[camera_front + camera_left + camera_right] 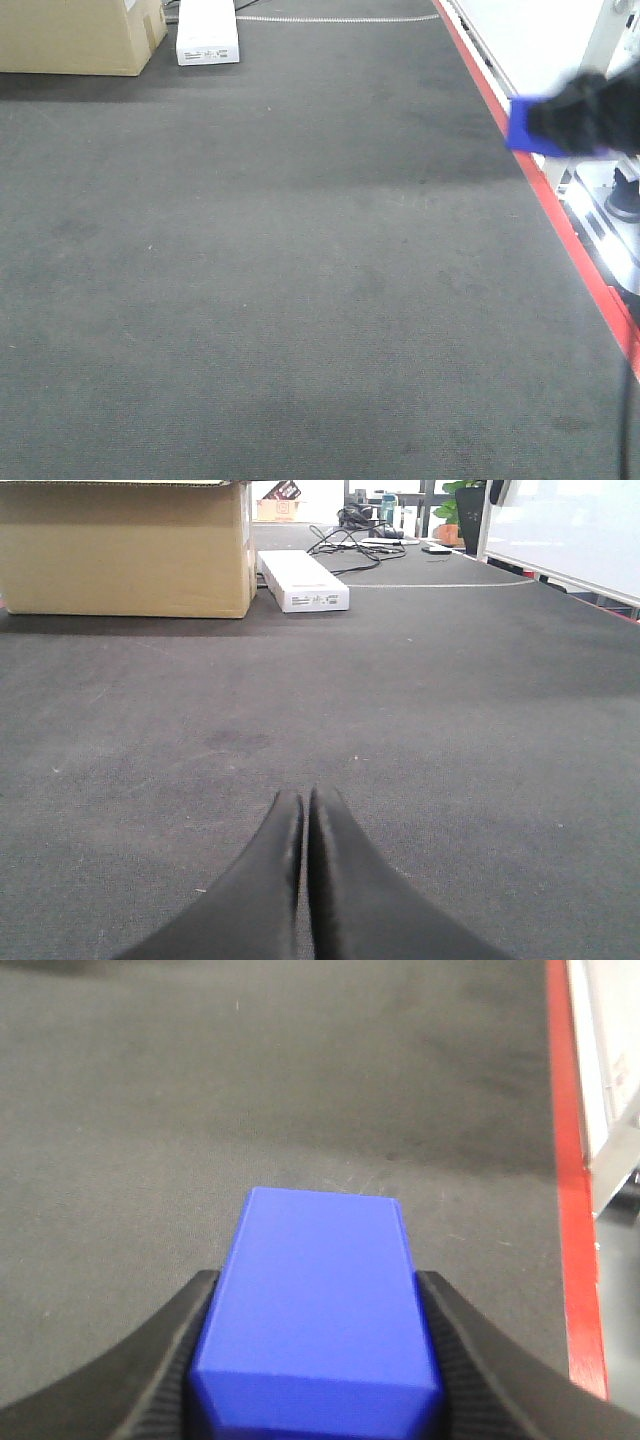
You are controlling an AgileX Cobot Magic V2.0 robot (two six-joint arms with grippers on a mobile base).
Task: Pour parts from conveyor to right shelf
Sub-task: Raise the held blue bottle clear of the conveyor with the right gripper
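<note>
Dark grey conveyor (250, 260) fills the front view, with a cardboard box (70, 35) and a white carton (208, 35) at its far end. At the right edge, over the red strip (562, 230), my right end effector (580, 115) shows as a dark blur carrying the blue part (520, 125).

From the left wrist, the left end effector (305, 825) hangs low over the belt, pressed together on nothing.

From the right wrist, black fingers (170, 1350) pinch the part on both flanks, its long axis running forward between them. I judge the right arm is the nearer one: the shelf should lie beyond the strip, where a white frame shows.
</note>
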